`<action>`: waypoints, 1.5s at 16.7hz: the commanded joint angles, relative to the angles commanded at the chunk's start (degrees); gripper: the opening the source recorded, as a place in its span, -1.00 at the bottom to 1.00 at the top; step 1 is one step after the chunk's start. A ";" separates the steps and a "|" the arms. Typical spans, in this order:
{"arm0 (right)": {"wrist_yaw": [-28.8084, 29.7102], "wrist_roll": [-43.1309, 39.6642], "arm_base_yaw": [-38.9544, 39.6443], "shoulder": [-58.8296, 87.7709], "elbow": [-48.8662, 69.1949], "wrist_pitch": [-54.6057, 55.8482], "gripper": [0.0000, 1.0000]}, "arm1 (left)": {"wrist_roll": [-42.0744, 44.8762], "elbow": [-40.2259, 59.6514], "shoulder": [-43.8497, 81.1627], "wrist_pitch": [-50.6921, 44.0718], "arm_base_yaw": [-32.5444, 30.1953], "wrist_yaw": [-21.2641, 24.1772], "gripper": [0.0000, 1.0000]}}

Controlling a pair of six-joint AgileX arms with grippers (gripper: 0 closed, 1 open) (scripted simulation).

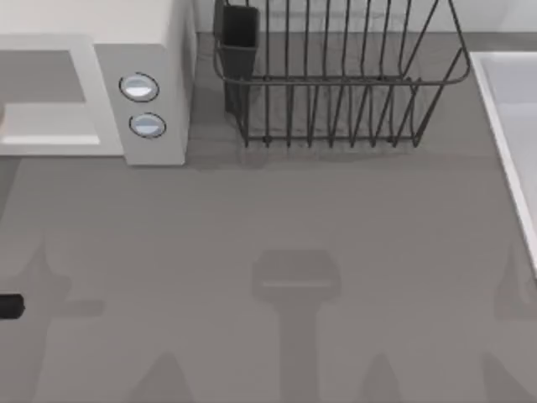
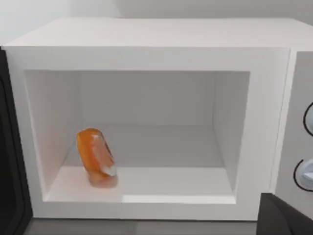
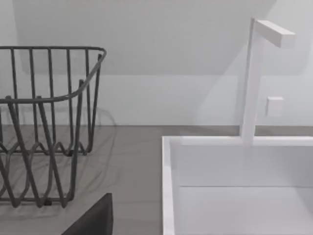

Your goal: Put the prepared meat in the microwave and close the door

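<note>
Dark gripper parts edge the left wrist view; whether either arm's fingers are released or clenched cannot be told. Prepared meat (image 2: 97, 157) is seen standing inside the microwave (image 1: 155, 50), at about 8 o'clock on the cavity floor. Closing is judged to remain: the door (image 2: 12, 161) should be swung fully flush. Grey worktop (image 1: 277, 218) carries a wire rack (image 1: 336, 75) at 12 o'clock and a white sink (image 3: 234, 186) at 3 o'clock.

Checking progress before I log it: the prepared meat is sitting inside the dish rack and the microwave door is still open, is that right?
Not quite. The prepared meat sits inside the microwave, on the cavity floor, not in the dish rack; the left wrist view shows it. The door is open, as you said.
</note>
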 joint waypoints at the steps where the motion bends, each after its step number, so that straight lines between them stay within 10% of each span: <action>1: 0.00 0.00 0.00 0.00 0.00 0.00 1.00 | 0.02 0.41 1.15 0.86 1.82 1.78 -1.00; 10: 0.00 0.00 0.00 0.00 0.00 0.00 1.00 | 0.19 3.36 10.94 7.48 15.88 15.94 -1.00; 25: 0.00 0.00 0.00 0.00 0.00 0.00 1.00 | 0.09 5.83 4.51 -1.75 9.87 9.88 -1.00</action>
